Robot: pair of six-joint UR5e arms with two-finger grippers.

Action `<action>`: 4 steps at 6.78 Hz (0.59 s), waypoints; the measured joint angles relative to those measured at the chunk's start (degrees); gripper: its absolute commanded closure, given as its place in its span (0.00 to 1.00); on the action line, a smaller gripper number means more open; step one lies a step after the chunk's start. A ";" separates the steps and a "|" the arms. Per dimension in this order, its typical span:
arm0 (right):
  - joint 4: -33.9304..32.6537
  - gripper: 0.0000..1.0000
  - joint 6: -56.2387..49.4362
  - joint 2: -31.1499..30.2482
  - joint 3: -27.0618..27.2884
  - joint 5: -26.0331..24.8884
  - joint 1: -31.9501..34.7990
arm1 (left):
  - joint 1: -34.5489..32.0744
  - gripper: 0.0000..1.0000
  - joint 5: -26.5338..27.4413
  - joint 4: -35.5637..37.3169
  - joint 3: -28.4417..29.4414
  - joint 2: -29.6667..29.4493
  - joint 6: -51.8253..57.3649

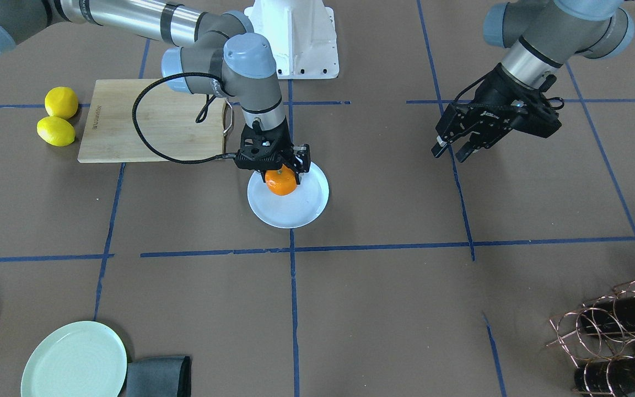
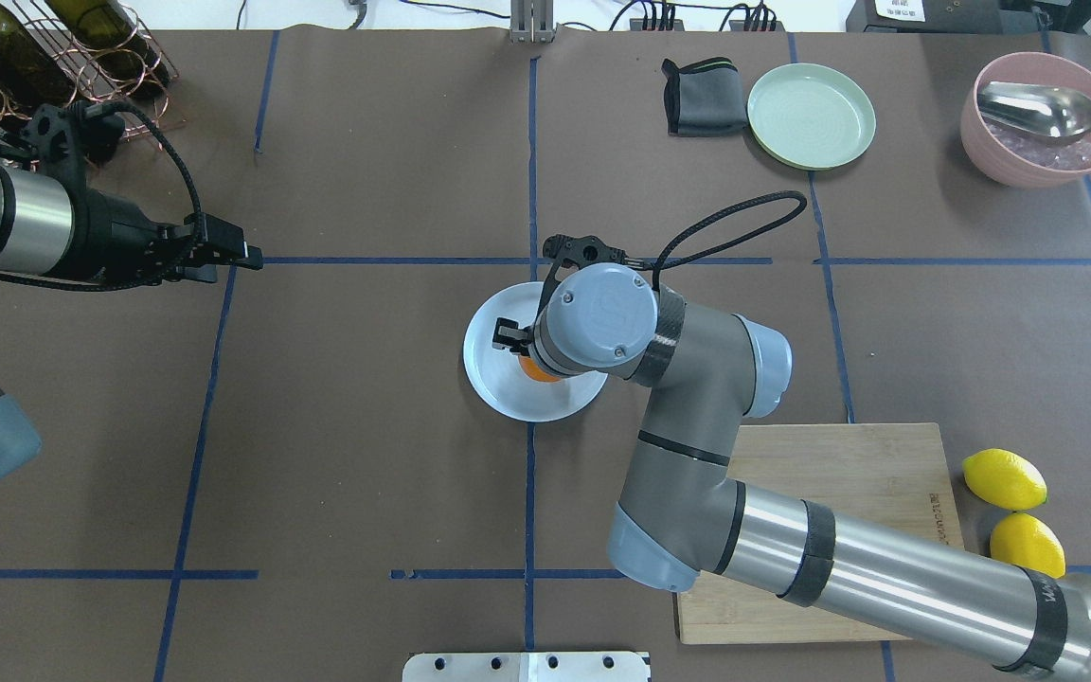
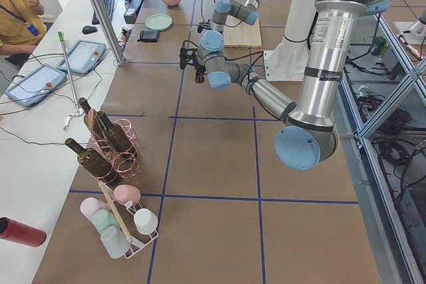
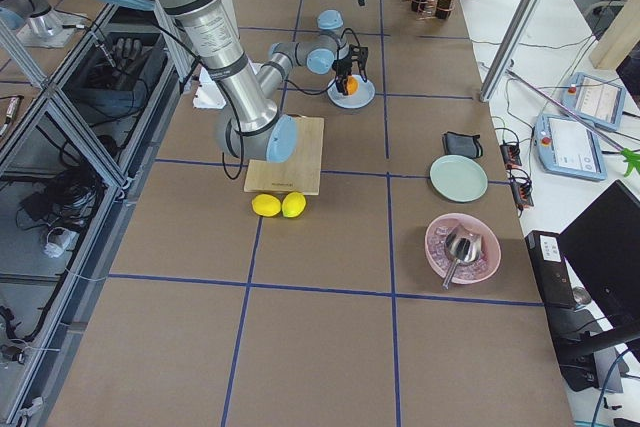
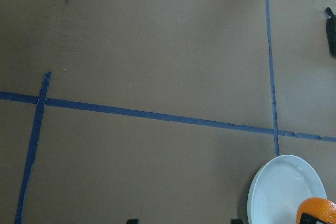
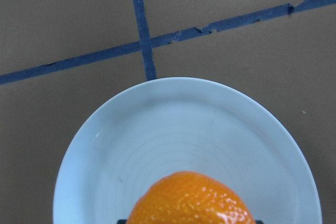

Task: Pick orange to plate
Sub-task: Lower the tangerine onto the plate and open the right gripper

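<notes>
The orange (image 1: 281, 184) sits low over the robot-side half of the white plate (image 1: 295, 212), at the middle of the table. My right gripper (image 1: 282, 177) points straight down and is shut on it, one finger on each side. From overhead, the right wrist hides most of the orange (image 2: 536, 371) above the plate (image 2: 508, 398). The right wrist view shows the orange (image 6: 191, 200) at the bottom centre against the plate (image 6: 157, 129); whether it touches is unclear. My left gripper (image 1: 451, 153) hangs open and empty, well off to the side of the plate.
A wooden cutting board (image 1: 152, 121) lies beside the right arm, with two yellow lemons (image 1: 58, 117) past it. A mint-green plate (image 1: 75, 361) and grey cloth (image 1: 157, 377) sit at the far edge. A wire bottle rack (image 1: 620, 331) and a pink bowl with spoon (image 2: 1043, 118) occupy the far corners.
</notes>
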 measured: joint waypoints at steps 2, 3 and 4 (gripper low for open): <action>-0.13 1.00 -0.06 1.26 -1.79 -1.63 -0.06 | 0.14 0.33 0.00 -0.01 0.00 -0.10 -0.03; -0.13 1.00 -0.27 1.84 -2.99 -2.43 -0.07 | 0.18 0.33 0.00 -0.01 -0.01 -0.17 -0.07; -0.07 1.00 -0.48 2.06 -3.68 -2.75 -0.10 | 0.21 0.33 0.00 -0.01 -0.02 -0.22 -0.12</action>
